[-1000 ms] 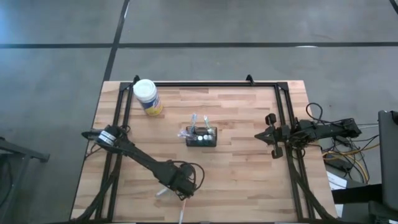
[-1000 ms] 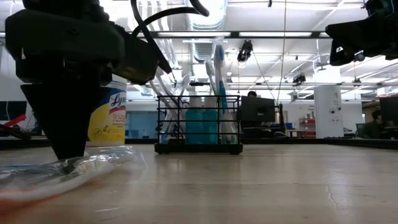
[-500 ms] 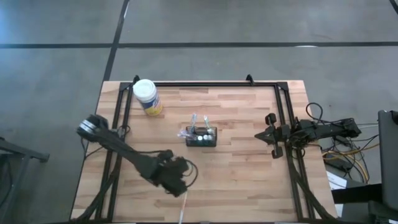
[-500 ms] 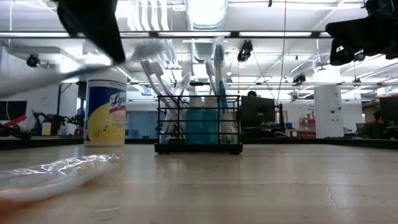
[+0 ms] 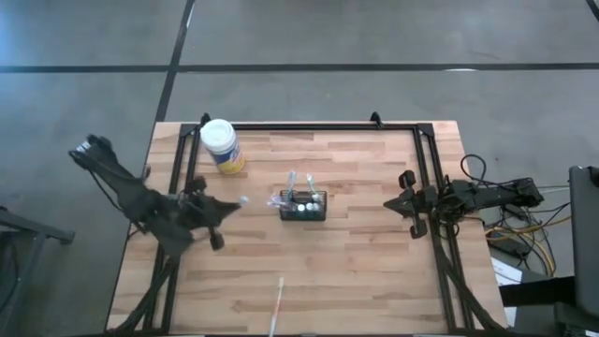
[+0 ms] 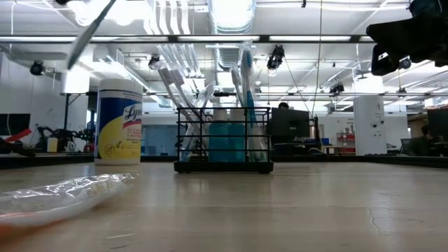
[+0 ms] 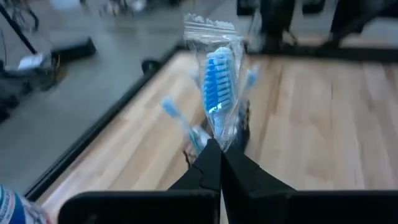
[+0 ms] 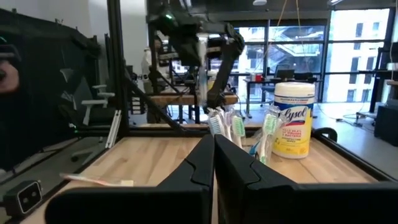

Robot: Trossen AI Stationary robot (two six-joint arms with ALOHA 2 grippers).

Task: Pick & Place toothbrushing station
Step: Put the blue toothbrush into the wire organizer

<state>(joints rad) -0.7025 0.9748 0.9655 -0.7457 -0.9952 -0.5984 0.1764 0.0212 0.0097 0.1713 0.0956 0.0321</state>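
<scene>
While raised above the tabletop (image 5: 365,271) at its 9 o'clock edge, the left hand (image 5: 234,203) is clamped on a wrapped toothbrush (image 7: 219,93), its wrapper tip pointing toward the middle.

Mesh holder box (image 5: 303,206): stands upright near the tabletop's centre, toothbrushes sticking up from it; bare wood on all sides.

Yellow canister (image 5: 221,146): upright at 11 o'clock, close to the black frame rail (image 5: 318,126).

Wrapped toothbrush (image 5: 277,301): lies flat at 6 o'clock, reaching the near edge.

Right hand (image 5: 410,204): fingers pressed together, holding nothing, parked at the 3 o'clock edge, well apart from the box.
</scene>
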